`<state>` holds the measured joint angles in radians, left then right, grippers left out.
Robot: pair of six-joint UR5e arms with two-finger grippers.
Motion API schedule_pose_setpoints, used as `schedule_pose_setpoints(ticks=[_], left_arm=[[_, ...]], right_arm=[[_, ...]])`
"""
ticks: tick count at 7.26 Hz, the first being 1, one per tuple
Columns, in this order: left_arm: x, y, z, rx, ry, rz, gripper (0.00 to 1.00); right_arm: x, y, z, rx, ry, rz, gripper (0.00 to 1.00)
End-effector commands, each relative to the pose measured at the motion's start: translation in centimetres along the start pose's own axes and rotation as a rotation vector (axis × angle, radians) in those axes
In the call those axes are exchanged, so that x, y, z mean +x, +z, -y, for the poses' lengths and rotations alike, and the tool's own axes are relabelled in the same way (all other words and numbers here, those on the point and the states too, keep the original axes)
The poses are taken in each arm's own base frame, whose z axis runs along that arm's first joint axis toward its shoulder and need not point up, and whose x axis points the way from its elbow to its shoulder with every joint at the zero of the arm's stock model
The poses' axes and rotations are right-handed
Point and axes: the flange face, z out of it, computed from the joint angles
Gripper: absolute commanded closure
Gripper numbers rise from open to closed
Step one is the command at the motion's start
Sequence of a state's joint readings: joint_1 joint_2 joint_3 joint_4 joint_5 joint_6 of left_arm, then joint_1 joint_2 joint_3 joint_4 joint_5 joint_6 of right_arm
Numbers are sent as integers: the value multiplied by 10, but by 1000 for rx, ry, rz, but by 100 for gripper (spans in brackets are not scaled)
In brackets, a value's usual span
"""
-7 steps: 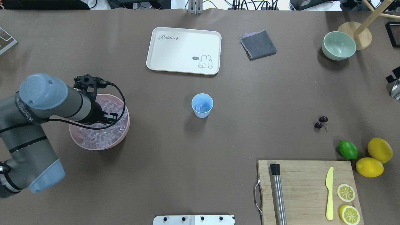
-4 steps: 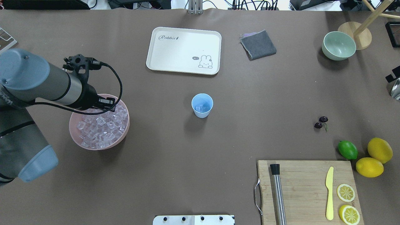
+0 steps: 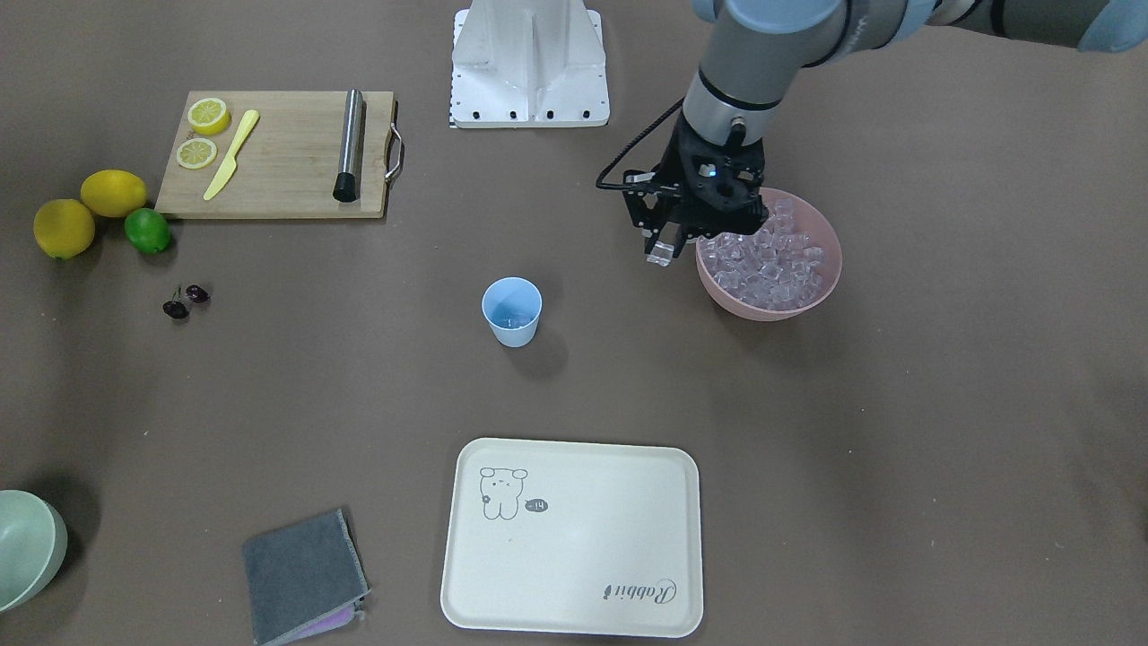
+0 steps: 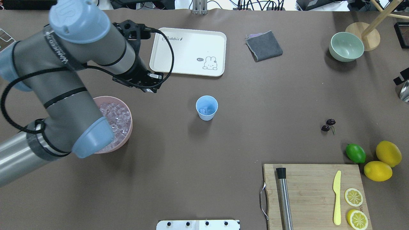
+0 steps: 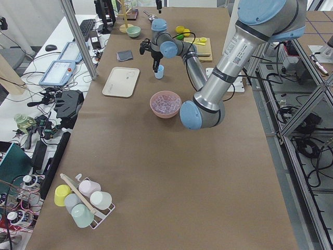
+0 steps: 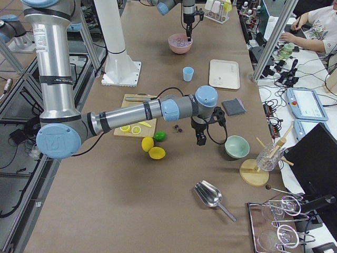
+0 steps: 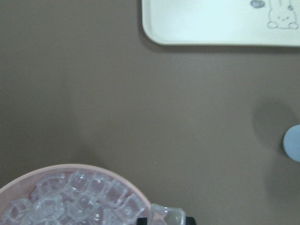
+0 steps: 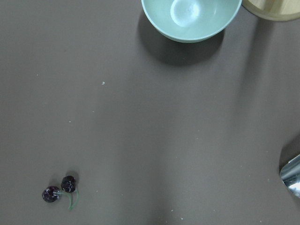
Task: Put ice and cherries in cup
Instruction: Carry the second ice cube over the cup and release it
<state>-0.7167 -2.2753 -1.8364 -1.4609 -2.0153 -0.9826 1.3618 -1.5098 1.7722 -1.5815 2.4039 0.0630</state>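
Upright blue cup (image 4: 206,107), clear ice (image 4: 204,111) inside; dark paired cherries (image 4: 328,125) well apart.

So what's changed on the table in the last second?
The left hand rose out of the pink bowl shut on one ice cube and moved toward the cup; it now hangs just outside the bowl's rim. The cup and the cherries stayed put.
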Motion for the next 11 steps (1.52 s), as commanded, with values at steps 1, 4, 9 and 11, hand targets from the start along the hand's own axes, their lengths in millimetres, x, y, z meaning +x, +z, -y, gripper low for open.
schedule_pose_setpoints(ticks=[1, 4, 9, 11], left_arm=[[46, 31, 14, 5, 27, -1, 100], [108, 75, 13, 46, 5, 9, 100], [133, 117, -10, 51, 35, 24, 98], [131, 121, -8, 50, 32, 33, 42]], right_arm=[[0, -1, 0, 3, -9, -4, 0], [1, -20, -18, 34, -3, -10, 0], [5, -27, -36, 43, 9, -12, 0], [5, -32, -47, 51, 13, -13, 0]])
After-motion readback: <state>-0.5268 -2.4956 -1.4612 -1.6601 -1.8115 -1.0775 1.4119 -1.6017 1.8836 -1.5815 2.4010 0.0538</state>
